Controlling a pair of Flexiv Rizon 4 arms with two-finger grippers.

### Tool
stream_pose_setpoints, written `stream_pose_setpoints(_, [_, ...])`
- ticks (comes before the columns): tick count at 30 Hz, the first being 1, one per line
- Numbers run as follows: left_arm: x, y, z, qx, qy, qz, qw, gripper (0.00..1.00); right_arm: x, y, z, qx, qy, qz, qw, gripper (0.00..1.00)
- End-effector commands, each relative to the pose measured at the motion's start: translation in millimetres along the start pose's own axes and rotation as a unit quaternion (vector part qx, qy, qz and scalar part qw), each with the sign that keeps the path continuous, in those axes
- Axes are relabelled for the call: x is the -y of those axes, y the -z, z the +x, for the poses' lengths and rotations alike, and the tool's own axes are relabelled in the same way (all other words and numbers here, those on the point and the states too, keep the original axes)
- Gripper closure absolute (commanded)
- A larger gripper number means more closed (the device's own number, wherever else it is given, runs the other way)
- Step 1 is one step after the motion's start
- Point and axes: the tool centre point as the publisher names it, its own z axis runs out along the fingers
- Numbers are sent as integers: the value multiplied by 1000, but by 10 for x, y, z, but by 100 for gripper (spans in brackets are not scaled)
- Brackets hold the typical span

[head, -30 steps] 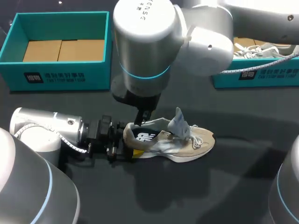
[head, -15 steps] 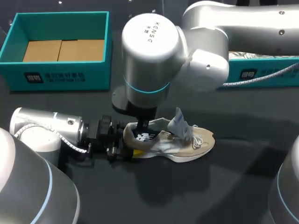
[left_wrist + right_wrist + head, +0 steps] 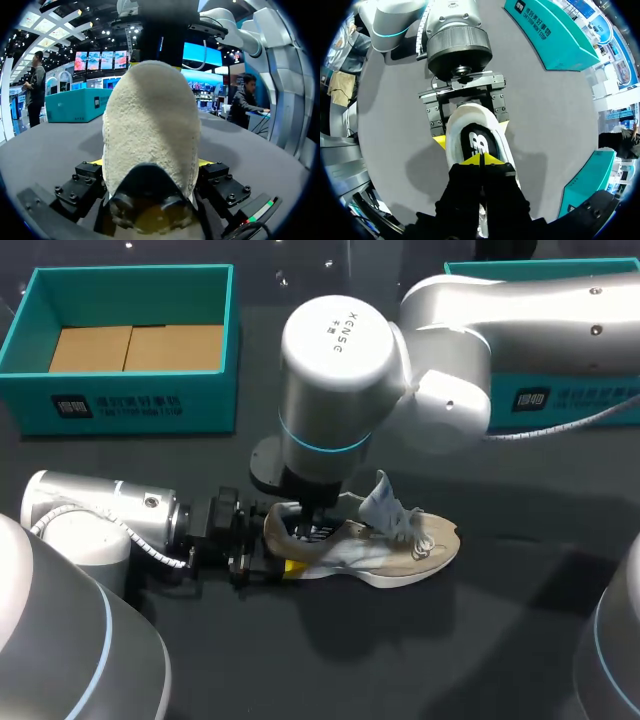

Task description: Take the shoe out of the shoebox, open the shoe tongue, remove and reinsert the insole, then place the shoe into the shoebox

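shoe: the beige and white shoe (image 3: 365,545) is out on the dark table (image 3: 450,660), sitting on its sole about mid-table, heel to the left and toe to the right

tongue: the pale tongue (image 3: 385,502) is pulled up and stands over the laces

insole: the dark insole (image 3: 479,144) with a white logo is inside the shoe, and you can see it through the opening at the heel end

left gripper: the left gripper (image 3: 472,134) comes in low from the left and is clamped on the heel, one yellow tip on each side, both touching the shoe

right gripper: the right gripper (image 3: 482,160) comes straight down into the shoe opening with its yellow tips pressed together right at the insole. Honestly can't tell if there's any insole pinched between them

teal shoebox: the teal shoebox (image 3: 120,340) is at the far left, well apart from the shoe, with its brown cardboard floor showing

second teal box: the second teal box (image 3: 560,390) is at the far right, partly hidden behind the right arm
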Motion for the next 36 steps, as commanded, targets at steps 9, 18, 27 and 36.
stream_pose_setpoints(9, [-9,1,5,0,0,0,1000,100,-12,-251,-25,-5,5,8,1000,100])
stream_pose_setpoints(18, [-9,1,5,0,0,0,1000,100,80,-341,-70,-3,-6,14,1000,100])
stream_pose_setpoints(27, [-9,1,5,0,0,0,1000,100,287,-337,-102,-3,-34,29,999,100])
stream_pose_setpoints(36, [-9,1,5,0,0,0,1000,100,491,-286,-166,4,-65,45,997,100])
